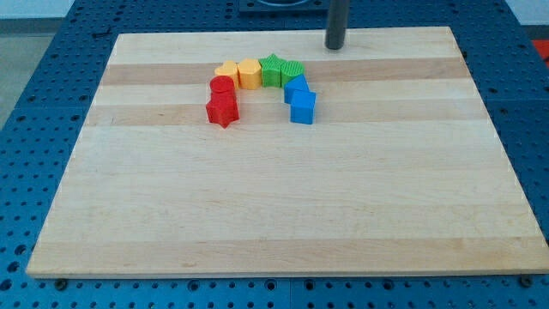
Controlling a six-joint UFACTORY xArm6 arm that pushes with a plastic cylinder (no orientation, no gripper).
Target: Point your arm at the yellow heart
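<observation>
The yellow heart (227, 70) lies at the left end of the top row of an arch of blocks in the upper middle of the board. My tip (335, 47) rests on the board near its top edge. It is to the right of and above the arch, well apart from the yellow heart. The nearest block to it is the green block (293, 70) at the row's right end. The rod rises out of the view's top.
The arch also holds a yellow hexagon (249, 74), a green star (272, 69), two blue blocks (297, 87) (302, 107), a red cylinder (222, 87) and a red star (222, 110). The wooden board (274, 206) lies on a blue perforated table.
</observation>
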